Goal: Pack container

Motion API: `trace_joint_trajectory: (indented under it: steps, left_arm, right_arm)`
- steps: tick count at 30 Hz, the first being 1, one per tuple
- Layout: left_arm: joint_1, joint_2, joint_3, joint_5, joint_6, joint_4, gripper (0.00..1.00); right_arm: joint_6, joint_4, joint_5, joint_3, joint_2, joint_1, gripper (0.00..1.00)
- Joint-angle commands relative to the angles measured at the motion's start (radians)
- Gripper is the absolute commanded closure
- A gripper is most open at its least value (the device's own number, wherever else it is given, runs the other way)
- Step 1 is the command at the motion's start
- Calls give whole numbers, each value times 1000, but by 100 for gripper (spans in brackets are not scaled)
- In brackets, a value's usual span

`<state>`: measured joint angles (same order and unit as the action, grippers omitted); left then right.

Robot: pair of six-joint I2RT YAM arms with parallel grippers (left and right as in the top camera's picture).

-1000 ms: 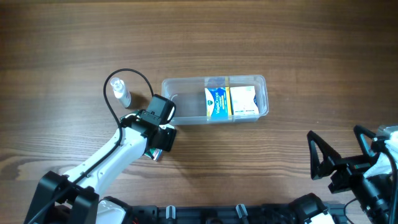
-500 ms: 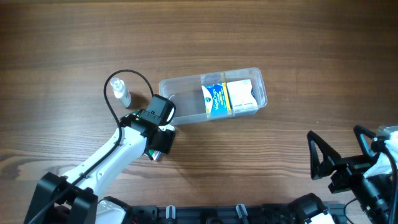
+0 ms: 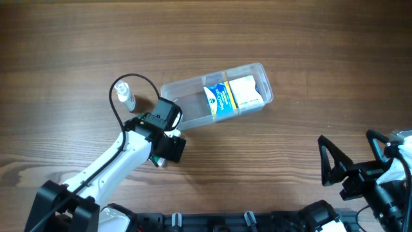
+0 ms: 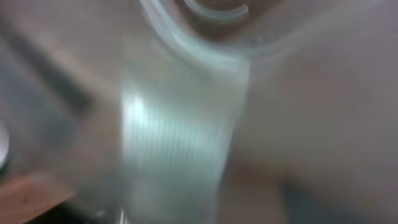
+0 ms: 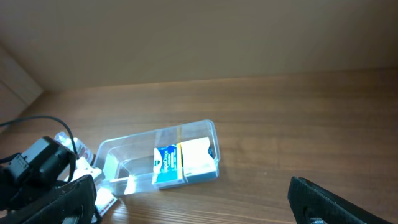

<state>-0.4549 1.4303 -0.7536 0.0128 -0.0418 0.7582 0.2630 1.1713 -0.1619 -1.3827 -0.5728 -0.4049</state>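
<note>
On the table (image 3: 309, 38), clear container (image 3: 190, 96) sits askew.

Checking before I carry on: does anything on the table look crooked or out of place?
Yes: the container lies skewed across the wood grain, right end angled toward the far side, both boxes packed at that end. The spray bottle stands upright; nothing spilled.

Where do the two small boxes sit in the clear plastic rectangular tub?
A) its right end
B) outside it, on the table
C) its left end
A: the blue-and-white box and white box lie side by side at the clear tub's right end.
</note>
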Motion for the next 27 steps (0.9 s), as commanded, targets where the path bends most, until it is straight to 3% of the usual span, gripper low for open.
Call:
trace_joint_trajectory:
  steps: [1, 6, 8, 11, 13, 19, 27]
  left_arm:
    - [5, -80, -106, -24, -18, 47, 31]
    - [-7, -174, -192, -69, -19, 80, 53]
    - [-27, -196, -191, -113, -35, 80, 69]
    - [-51, -171, -188, -106, -45, 72, 76]
    - [-55, -140, -182, -111, -59, 66, 87]
    - [-79, -5, -182, -120, -94, 33, 87]
    - [-79, 89, -182, 75, -93, -165, 82]
  right_arm:
    - [-8, -1, -14, -3, 1, -3, 0]
    - [-8, -1, -14, -3, 1, -3, 0]
    - [-8, -1, -14, -3, 1, -3, 0]
    - [-8, -1, -14, -3, 1, -3, 0]
    - [-8, -1, -14, -3, 1, -3, 0]
    - [-8, -1, -14, -3, 1, -3, 0]
    - [-8, -1, -14, -3, 1, -3, 0]
